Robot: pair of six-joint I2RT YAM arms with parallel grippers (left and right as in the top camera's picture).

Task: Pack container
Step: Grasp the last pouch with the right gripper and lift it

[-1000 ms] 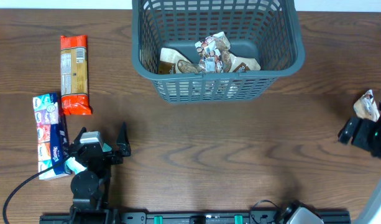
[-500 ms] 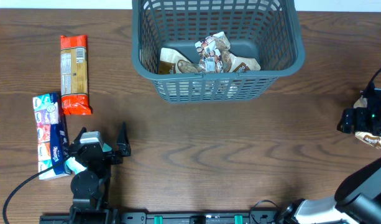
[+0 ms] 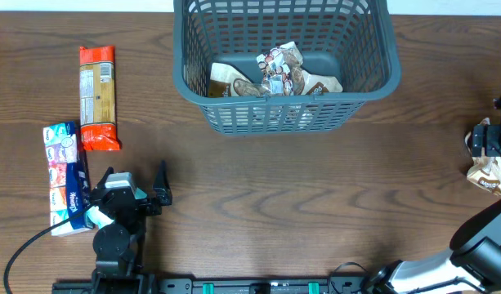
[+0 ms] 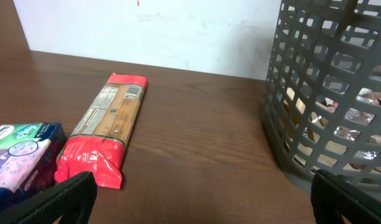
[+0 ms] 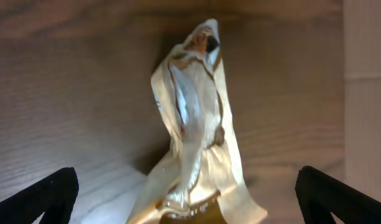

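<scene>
The dark grey lattice basket stands at the far middle of the table and holds several snack packs. It also shows at the right of the left wrist view. My right gripper is at the far right edge, open. A crumpled cream and brown snack pack lies on the table below it. In the right wrist view the pack stands between the wide-apart fingers, which do not touch it. My left gripper is open and empty at the front left.
A long red and orange pack lies at the left, also in the left wrist view. A tissue multipack lies beside my left gripper. A cable runs off the front left.
My right gripper has moved toward the far side and right, uncovering the lower part of the snack pack. The left arm has not moved.
</scene>
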